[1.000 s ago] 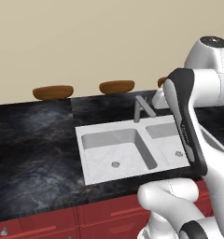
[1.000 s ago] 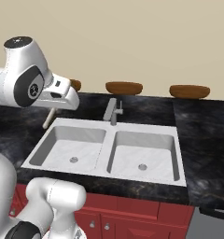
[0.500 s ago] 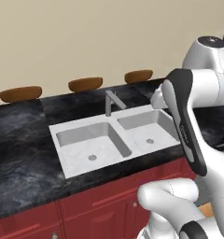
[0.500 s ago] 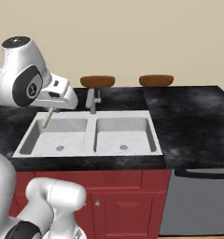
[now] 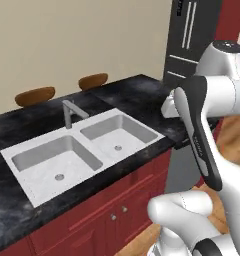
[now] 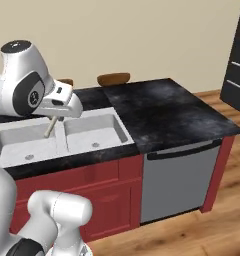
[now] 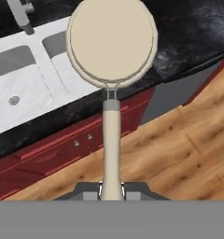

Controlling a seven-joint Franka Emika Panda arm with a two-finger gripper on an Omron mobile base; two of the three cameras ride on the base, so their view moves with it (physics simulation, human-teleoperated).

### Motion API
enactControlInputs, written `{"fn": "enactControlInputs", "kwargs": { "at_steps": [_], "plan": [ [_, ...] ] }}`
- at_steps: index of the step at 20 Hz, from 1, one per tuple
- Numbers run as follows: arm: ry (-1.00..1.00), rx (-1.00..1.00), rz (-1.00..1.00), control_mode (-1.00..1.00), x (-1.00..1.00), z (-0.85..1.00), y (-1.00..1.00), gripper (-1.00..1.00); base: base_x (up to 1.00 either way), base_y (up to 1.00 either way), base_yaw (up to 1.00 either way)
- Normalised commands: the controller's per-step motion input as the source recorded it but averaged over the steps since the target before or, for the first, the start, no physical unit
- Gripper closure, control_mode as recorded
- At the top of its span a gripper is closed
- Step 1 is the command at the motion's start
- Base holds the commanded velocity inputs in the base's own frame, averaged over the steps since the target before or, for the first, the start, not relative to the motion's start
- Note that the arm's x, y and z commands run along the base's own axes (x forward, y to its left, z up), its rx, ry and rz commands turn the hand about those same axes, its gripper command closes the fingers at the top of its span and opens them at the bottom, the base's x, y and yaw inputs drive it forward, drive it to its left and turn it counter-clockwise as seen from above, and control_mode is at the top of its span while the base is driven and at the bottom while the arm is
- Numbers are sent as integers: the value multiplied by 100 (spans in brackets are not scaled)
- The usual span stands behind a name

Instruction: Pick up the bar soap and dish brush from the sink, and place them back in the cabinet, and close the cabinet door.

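My gripper (image 7: 111, 191) is shut on the thin handle of the dish brush (image 7: 112, 44); the beige round head fills the top of the hand view. In the right base view the gripper (image 6: 56, 117) hangs over the sink (image 6: 108, 141), with the brush handle (image 6: 50, 128) pointing down from it. The light grey double-basin sink (image 5: 22, 172) with its grey faucet (image 5: 71, 113) sits in black marbled stone, and both basins look bare. The bar soap, the cabinet and the cabinet door are out of view.
A grey dishwasher front (image 6: 179, 180) stands right of the red lower drawers (image 6: 79, 182). A black fridge (image 5: 192, 40) rises at the counter's far end. Brown rounded objects (image 5: 34, 95) sit behind the counter. Wooden floor (image 6: 192, 235) lies to the right.
The whole scene has shifted as the base drove and turned: the sink slid left, and the dishwasher, floor and fridge came into sight. The brush stays in the gripper.
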Motion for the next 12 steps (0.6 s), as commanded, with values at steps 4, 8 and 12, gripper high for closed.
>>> {"fn": "enactControlInputs", "kwargs": {
  "at_steps": [4,8,12],
  "plan": [
    [0,0,0,100,0,0,0,100,-12,-17,-53],
    [0,0,0,100,0,0,0,100,-5,-12,-56],
    [0,0,0,100,0,0,0,100,-4,-4,-56]
  ]
}}
